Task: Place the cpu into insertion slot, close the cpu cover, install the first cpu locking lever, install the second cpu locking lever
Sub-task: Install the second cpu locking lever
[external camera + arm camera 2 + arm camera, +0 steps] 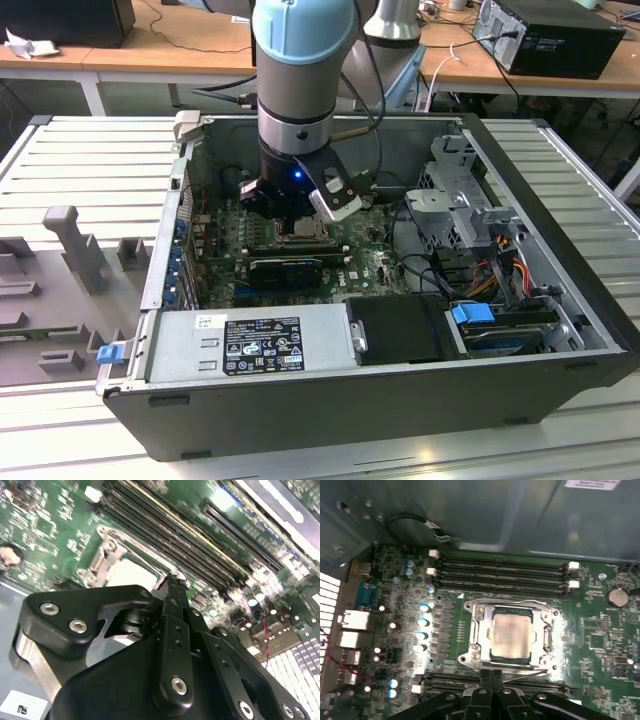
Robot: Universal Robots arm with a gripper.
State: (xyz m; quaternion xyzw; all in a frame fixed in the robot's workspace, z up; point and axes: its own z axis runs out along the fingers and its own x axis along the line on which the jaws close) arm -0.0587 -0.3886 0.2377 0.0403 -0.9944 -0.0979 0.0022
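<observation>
Black gripper [491, 676] fingertips press together with nothing between them, and they sit just at the edge of the thin silvery metal cpu cover [512, 609], beside a thin metal lever wire [527, 676] that runs along that same edge of the frame. In the first wrist view the cover lies flat over the square dark insertion slot [511, 656], and the small flat cpu with its pale silver-grey top [511, 634] shows through the cover's square window, seated in the slot. The second wrist view shows the closed fingers [172, 592] ending right at the socket frame [107, 555].

Long narrow black memory slots [502, 574] lie parallel just beyond the far edge of the socket, on the green circuit board [600, 640].

In the exterior view the arm [303, 70] reaches down into an open dark grey computer case [400, 400] that lies on its side. A silver power supply box [250, 345] fills the near wall, and a blue-tabbed drive bay [475, 315] sits toward the exterior view's right. The case rests on a pale grey ribbed table [80, 170], with wooden desks [180, 50] behind.
</observation>
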